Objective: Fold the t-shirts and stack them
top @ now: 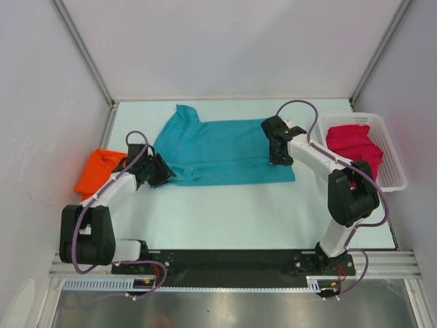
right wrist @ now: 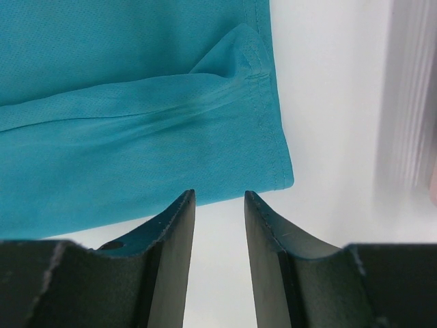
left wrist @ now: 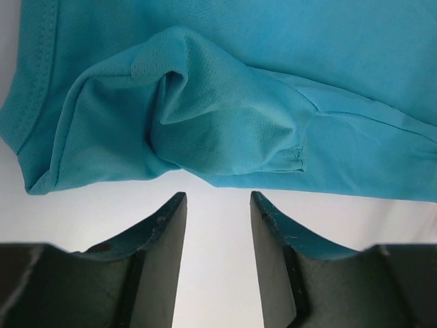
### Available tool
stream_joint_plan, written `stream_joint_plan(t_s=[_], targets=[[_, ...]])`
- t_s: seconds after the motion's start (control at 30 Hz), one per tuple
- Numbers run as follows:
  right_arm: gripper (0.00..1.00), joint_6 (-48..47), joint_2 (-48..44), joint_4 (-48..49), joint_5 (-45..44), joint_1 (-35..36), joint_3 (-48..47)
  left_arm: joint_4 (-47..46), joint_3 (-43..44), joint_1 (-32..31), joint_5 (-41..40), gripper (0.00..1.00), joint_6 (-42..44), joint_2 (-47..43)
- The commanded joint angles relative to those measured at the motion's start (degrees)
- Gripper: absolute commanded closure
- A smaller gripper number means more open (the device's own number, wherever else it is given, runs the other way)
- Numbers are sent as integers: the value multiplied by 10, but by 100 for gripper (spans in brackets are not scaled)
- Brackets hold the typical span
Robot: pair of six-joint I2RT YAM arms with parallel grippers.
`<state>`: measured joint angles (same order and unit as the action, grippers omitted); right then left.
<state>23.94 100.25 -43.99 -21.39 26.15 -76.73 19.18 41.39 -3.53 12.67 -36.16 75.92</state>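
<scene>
Table: pale; only the top camera took it in whole, while each wrist camera caught just a bare strip.
Teal shirt: lay spread flat across the far middle of the table, collar end to the left and hem to the right.
Sleeve detail: the left wrist camera alone showed a puckered sleeve with mesh weave and a stitched cuff.
Hem detail: the right wrist camera alone showed the stitched hem corner with a small raised crease.
Basket: white, at the table's right edge.
Pink shirt: crumpled inside the basket.
Orange shirt: bunched at the table's left edge.
Left gripper: fingers apart, nothing between them, tips just short of the sleeve.
Right gripper: fingers apart and empty, tips just short of the hem corner.
</scene>
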Motion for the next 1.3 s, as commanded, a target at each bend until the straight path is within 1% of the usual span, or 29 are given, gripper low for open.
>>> stream_joint_plan(t_s=[0.0, 0.17, 0.27, 0.37, 0.4, 0.43, 0.53, 0.63, 0.7, 0.77, 0.87, 0.9, 1.27], targets=[[60, 5, 2, -2, -12, 4, -4, -35, 17, -4, 2, 52, 0, 29], [60, 2, 4, -4, -18, 4, -4, -41, 23, -6, -4, 49, 3, 58], [60, 1, 7, -4, -18, 4, -4, -45, 23, -5, -6, 48, 4, 65], [60, 1, 10, -4, -19, 4, -4, -49, 22, -6, -7, 50, 5, 69], [60, 1, 11, -4, -19, 4, -4, -49, 22, -6, -9, 51, 6, 69], [61, 1, 12, -5, -19, 4, -4, -51, 22, -6, -11, 57, 6, 67], [60, 0, 13, -3, -20, 4, -4, -52, 23, -6, -12, 65, 7, 65], [61, 0, 14, -4, -19, 5, -5, -52, 26, -7, -19, 69, 6, 65], [60, -1, 15, -3, -19, 4, -5, -52, 29, -6, -21, 69, 6, 68], [61, -2, 16, -2, -20, 4, -6, -54, 32, -6, -26, 76, 4, 73], [61, -4, 16, -3, -21, 4, -5, -56, 37, -7, -24, 94, 2, 77], [61, -4, 16, -3, -22, 4, -5, -56, 38, -7, -22, 97, 0, 77], [61, -6, 15, -1, -23, 4, -4, -33, 98, -7, -29, 100, 1, 71]])
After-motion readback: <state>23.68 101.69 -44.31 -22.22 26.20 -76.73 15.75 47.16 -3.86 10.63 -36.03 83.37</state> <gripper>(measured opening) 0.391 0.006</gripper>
